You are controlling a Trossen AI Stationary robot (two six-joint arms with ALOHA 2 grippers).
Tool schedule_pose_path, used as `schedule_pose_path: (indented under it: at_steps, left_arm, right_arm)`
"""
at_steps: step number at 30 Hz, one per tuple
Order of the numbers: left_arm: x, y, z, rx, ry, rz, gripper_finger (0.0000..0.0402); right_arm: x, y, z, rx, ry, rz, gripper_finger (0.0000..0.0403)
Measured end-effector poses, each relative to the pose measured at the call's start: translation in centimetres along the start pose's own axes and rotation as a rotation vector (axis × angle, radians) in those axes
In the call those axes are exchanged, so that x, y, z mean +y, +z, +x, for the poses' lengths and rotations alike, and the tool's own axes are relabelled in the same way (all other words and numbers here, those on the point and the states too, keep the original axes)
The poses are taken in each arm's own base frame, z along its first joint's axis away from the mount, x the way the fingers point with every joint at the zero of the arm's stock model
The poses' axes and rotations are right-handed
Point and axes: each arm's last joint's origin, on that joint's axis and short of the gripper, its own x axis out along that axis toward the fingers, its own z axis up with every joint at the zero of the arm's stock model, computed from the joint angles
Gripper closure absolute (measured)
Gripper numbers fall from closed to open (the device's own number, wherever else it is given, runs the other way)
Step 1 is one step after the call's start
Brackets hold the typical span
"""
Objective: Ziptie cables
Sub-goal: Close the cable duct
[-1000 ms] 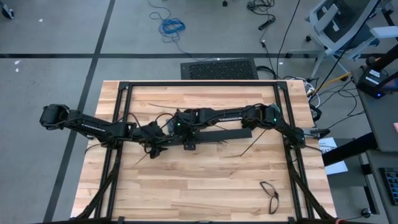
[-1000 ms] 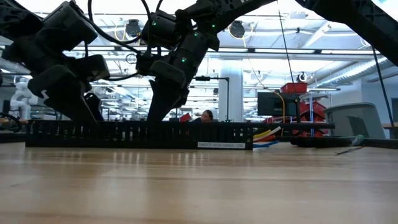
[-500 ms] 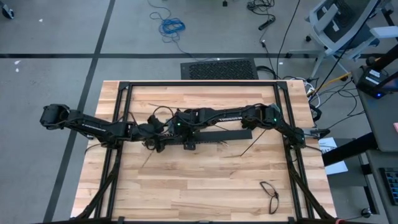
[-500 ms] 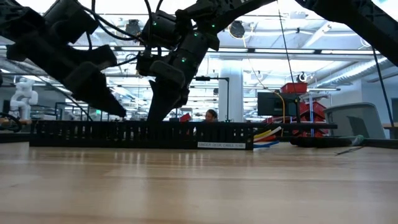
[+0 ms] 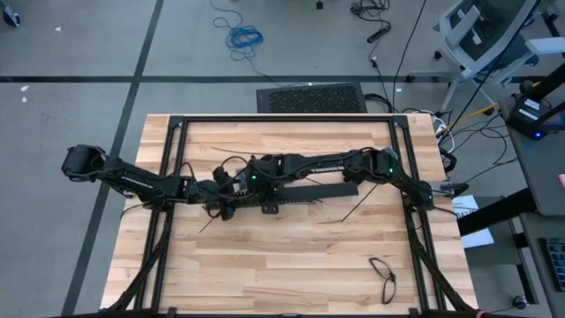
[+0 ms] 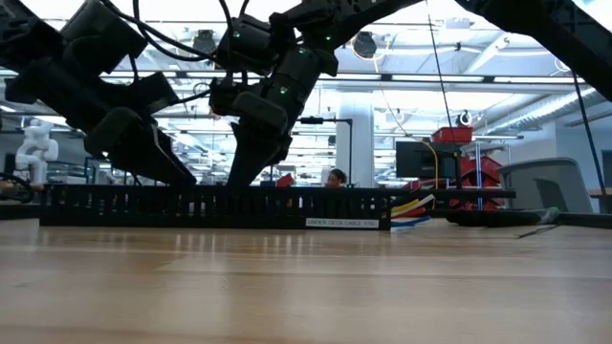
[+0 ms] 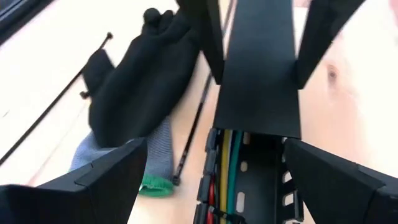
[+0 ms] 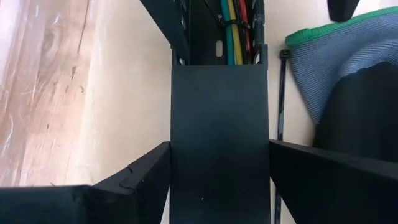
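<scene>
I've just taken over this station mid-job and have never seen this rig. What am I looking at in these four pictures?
Two robot arms work at a wooden table. One picture looks straight down, one looks level across the tabletop, and two come from cameras on the wrists. A black slotted channel lies mid-table with coloured cables inside. Beside it lie a glove and a loose zip tie. The right hand grips the channel's covered part from both sides. The left hand hangs open facing it, holding nothing.

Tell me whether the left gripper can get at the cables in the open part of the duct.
Probably yes: the left gripper is open over the uncovered duct, where the cables lie exposed. The flat cover hides them only farther along.
</scene>
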Motion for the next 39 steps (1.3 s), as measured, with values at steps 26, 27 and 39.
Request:
schedule_pose_path:
  at_steps: [26,27,39]
  left_arm:
    - [-0.9,0.3,0.2,0.01,-0.092,0.022,0.0027]
    - [-1.0,0.4,0.3,0.0,-0.092,0.019,0.0027]
    - [-1.2,0.0,1.3,0.004,-0.067,0.021,0.0081]
  right_arm:
    - [-0.5,-0.1,-0.1,0.003,-0.006,0.0,0.0163]
    - [-0.5,-0.1,-0.1,0.003,-0.006,0.0,0.0163]
    - [-0.5,-0.1,-0.1,0.003,-0.006,-0.002,0.0163]
